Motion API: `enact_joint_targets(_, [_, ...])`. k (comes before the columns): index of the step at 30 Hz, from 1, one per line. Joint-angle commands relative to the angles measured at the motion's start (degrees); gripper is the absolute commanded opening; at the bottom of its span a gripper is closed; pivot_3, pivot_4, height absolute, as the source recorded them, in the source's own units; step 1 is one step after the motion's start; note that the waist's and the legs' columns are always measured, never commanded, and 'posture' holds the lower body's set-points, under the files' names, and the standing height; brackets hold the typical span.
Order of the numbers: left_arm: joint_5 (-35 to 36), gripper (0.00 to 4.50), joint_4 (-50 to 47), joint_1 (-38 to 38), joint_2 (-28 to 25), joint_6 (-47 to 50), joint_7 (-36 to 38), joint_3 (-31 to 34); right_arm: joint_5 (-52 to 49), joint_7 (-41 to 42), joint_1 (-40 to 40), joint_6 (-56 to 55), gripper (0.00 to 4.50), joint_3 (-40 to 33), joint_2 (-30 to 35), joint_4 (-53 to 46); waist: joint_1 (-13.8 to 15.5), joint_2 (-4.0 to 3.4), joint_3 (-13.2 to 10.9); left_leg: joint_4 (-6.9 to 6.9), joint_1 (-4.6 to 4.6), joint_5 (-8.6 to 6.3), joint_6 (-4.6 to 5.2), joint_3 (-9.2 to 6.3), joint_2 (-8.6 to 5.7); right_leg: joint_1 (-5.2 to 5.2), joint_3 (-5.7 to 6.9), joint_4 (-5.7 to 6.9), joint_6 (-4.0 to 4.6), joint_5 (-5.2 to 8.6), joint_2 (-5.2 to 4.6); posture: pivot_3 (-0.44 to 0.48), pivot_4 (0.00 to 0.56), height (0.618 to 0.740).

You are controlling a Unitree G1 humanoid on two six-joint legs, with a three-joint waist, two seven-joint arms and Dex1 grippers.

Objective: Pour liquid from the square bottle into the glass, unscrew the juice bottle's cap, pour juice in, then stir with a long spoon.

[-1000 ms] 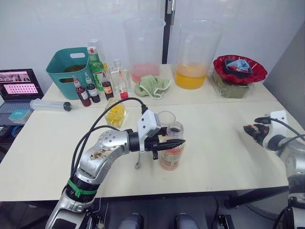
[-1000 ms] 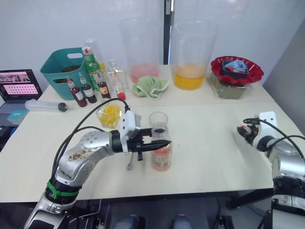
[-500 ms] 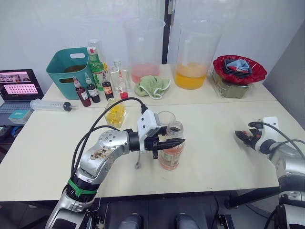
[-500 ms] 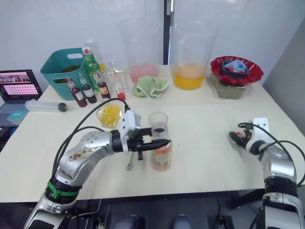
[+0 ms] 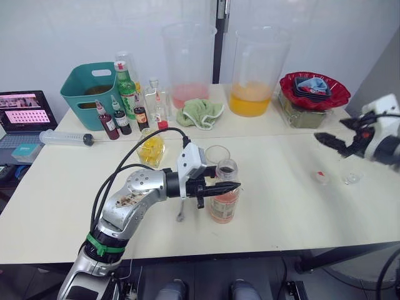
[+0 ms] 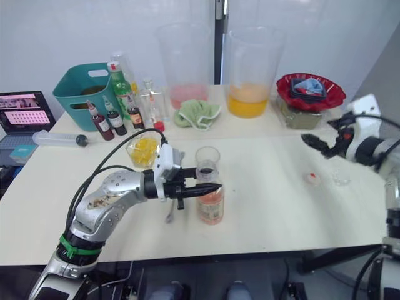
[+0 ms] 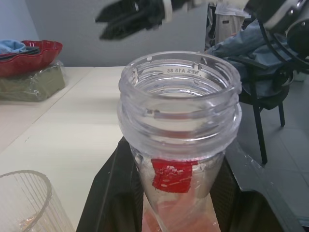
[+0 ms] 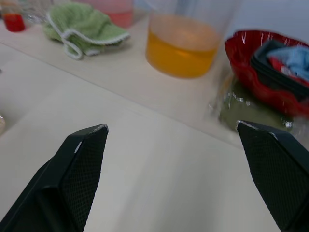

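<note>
At frame centre the left gripper (image 5: 228, 185) is clamped on the juice bottle (image 5: 224, 201) (mouth uncapped); at right edge, the right gripper (image 8: 176, 179) stands wide apart.

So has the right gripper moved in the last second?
Yes. The right gripper has lifted off the table and gone back toward the red bowl, jaws open, leaving the cap on the table.

juice bottle (image 7: 179, 104) rim, "NFS A18 65" (embossed)
</note>
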State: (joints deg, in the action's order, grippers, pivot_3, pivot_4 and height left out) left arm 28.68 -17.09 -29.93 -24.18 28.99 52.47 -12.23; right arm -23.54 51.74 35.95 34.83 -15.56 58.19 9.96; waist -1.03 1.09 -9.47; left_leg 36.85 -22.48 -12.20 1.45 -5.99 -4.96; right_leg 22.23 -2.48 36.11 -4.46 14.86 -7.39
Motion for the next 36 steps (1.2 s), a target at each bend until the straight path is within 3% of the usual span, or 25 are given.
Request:
enact_joint_targets(1, [0.46, 1.37, 0.32, 0.51, -3.01, 3.45, 0.56, 1.51, -7.49, 9.37, -1.18, 3.69, 4.49, -2.43, 3.07, -7.56, -0.11, 0.01, -0.01, -0.01, -0.01, -0.01, 0.02, 0.00, 0.01, 0.02, 0.00, 0.00, 0.00, 0.00, 0.00, 0.000, 0.150, 0.740])
enact_joint_targets(7, [4.07, 1.37, -3.60, 1.94, -7.09, 6.37, 0.37, 5.01, -12.18, 15.17, -8.38, 6.36, 4.49, -3.09, 4.96, -15.20, -0.21, 0.02, -0.02, -0.02, -0.04, -0.05, 0.06, 0.01, 0.05, 0.05, -0.01, 0.00, 0.00, 0.00, 0.03, 0.000, 0.150, 0.740])
enact_joint_targets(14, [10.43, 1.37, -8.62, 2.98, -11.96, 11.50, -2.16, 12.69, -19.17, 15.77, -8.85, 10.92, 4.49, -2.85, 2.77, -20.76, 0.00, -0.02, -0.08, -0.01, -0.18, -0.04, 0.05, 0.01, 0.05, 0.29, -0.03, 0.06, 0.01, 0.00, 0.03, 0.000, 0.150, 0.740])
enact_joint_targets(20, [14.70, 1.37, -9.36, 1.06, -17.13, 15.50, -3.45, 20.01, -19.77, 14.95, -6.95, 10.10, 4.49, -0.68, 0.49, -20.90, 0.44, 0.09, -0.14, 0.19, -0.86, 0.01, -0.03, 0.00, -0.03, 0.95, -0.03, 0.23, 0.01, -0.03, -0.05, 0.000, 0.150, 0.740])
enact_joint_targets(23, [14.16, 1.37, -7.73, -0.88, -19.37, 15.11, -3.26, 21.42, -19.82, 14.39, -6.66, 9.93, 4.49, 0.18, -0.86, -21.70, 0.62, 0.20, -0.21, 0.22, -0.88, 0.02, -0.04, -0.02, -0.08, 1.12, -0.02, 0.64, 0.03, -0.04, -0.10, 0.000, 0.150, 0.740])
enact_joint_targets(27, [11.16, 1.37, -4.38, -4.49, -18.32, 11.98, -4.36, 20.02, -20.39, 12.11, -7.32, 10.28, 4.49, -0.32, -2.48, -23.80, 1.04, 0.20, -0.21, 0.21, -0.91, 0.02, -0.05, -0.03, -0.08, 1.13, -0.01, 0.61, 0.04, -0.04, -0.10, 0.000, 0.150, 0.740])
enact_joint_targets(36, [-5.24, 1.37, 8.84, -13.89, -11.81, -2.95, -7.01, 10.37, -23.02, 5.38, -13.38, 11.80, 4.49, -4.69, -4.07, -31.16, 1.76, 0.27, -0.25, 0.23, -0.93, 0.05, -0.09, -0.03, -0.10, 1.14, -0.01, 0.65, 0.05, -0.05, -0.11, 0.000, 0.150, 0.740])
